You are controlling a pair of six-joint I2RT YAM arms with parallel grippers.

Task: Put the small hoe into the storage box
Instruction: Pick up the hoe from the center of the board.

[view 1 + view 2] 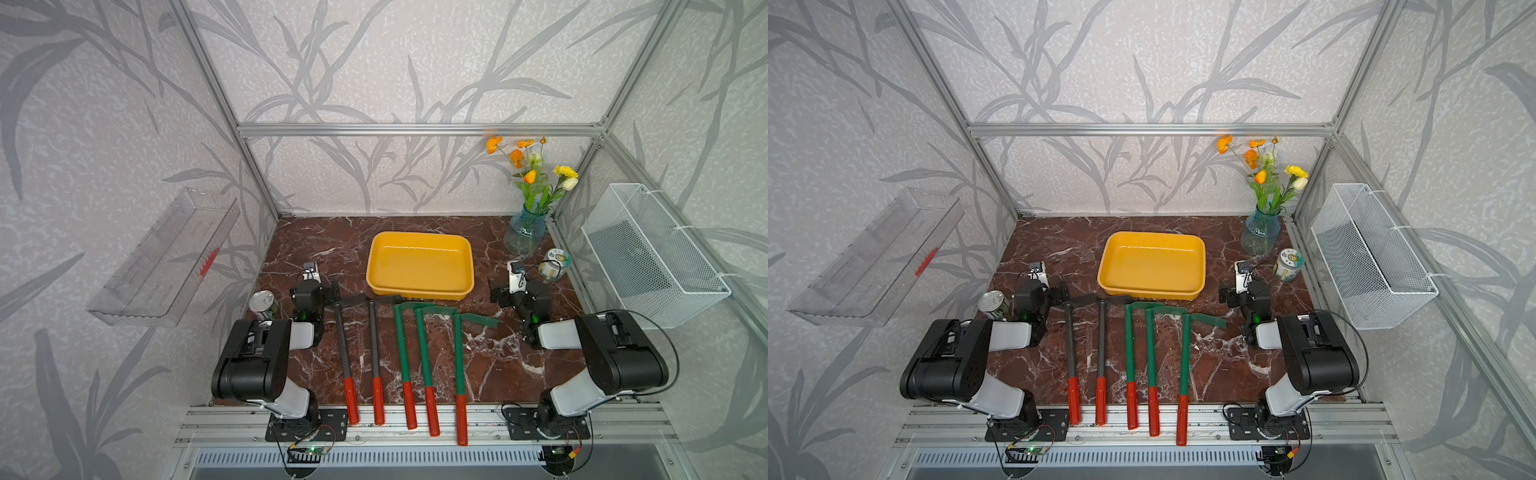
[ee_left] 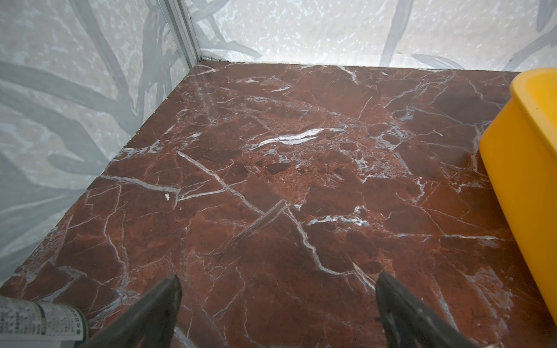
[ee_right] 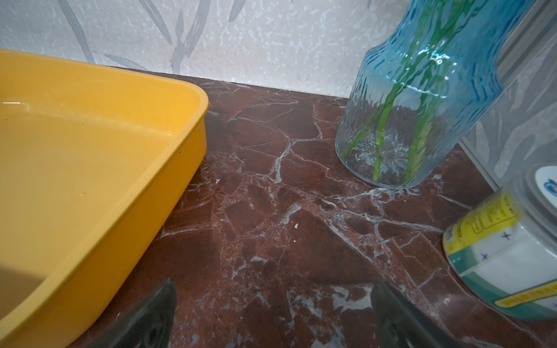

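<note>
1. Left claw: my jaws are wide apart and hold nothing, low over bare table.
2. Right claw: also wide apart and holding nothing, between box and jar.
3. Five hoes lie in a row on the table, all outside the box, with heads near its front wall and red grips over the front rail.
4. The leftmost head is just beside my left claw.
5. I can't tell which hoe is the small one.

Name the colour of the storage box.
The storage box is plain yellow with no pattern. It shows best in the right wrist view.
</note>
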